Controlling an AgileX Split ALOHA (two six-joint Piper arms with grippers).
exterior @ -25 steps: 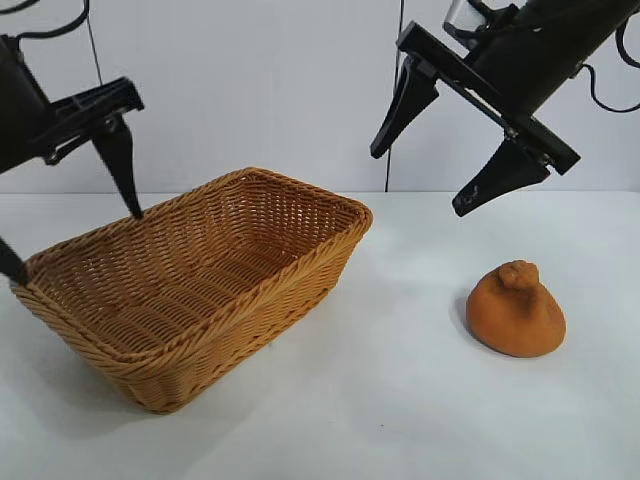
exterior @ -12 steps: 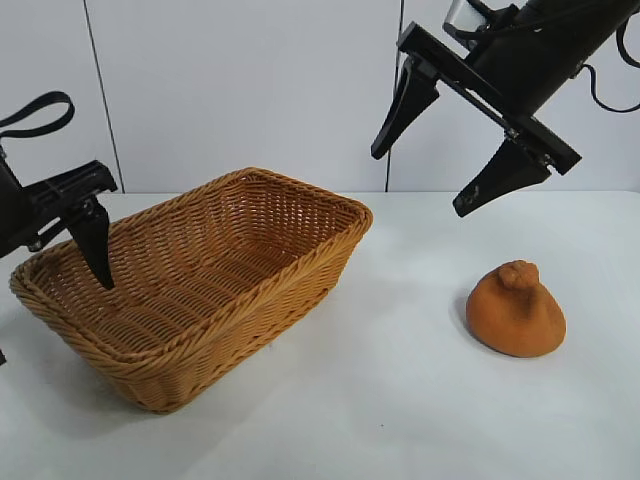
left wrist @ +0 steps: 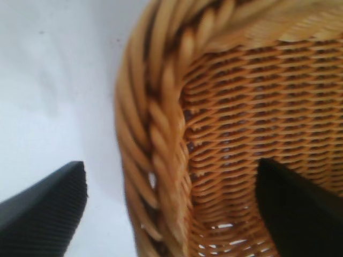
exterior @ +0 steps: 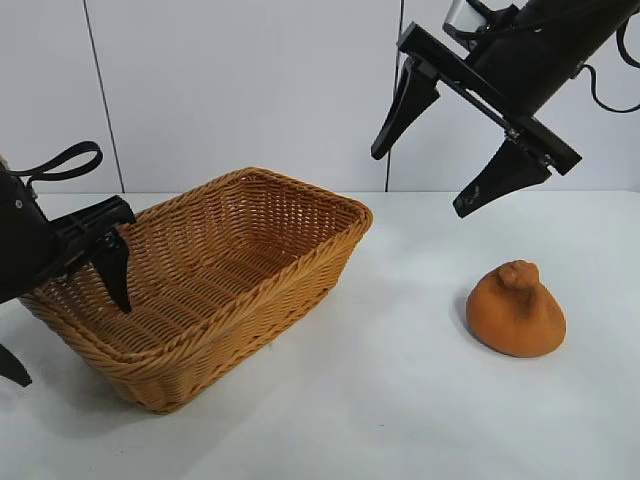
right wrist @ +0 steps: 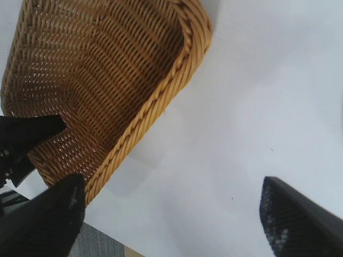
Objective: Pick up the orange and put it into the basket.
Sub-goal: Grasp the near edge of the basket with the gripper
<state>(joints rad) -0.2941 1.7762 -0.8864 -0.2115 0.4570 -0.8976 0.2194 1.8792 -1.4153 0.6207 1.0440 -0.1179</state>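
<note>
The orange [exterior: 515, 310], a dull-orange lump with a knobby top, sits on the white table at the right, clear of both arms. It does not show in either wrist view. The wicker basket [exterior: 262, 318] stands left of centre. My left gripper [exterior: 65, 320] is low at the basket's left end and open. One of its fingers [exterior: 115, 275] is inside the basket and the other is outside, so the braided rim [left wrist: 155, 134] lies between them without being pinched. My right gripper [exterior: 420, 180] hangs open and empty, high above the table between the basket and the orange.
The white table [exterior: 400, 410] stretches bare between basket and orange and toward the front. A pale panelled wall [exterior: 250, 90] stands behind. In the right wrist view the basket [right wrist: 107, 69] lies at the upper left, and the table's edge [right wrist: 115, 243] shows near the lower corner.
My left gripper has come down from above the basket's left end and now straddles its rim. The right arm, the basket and the orange have not moved.
</note>
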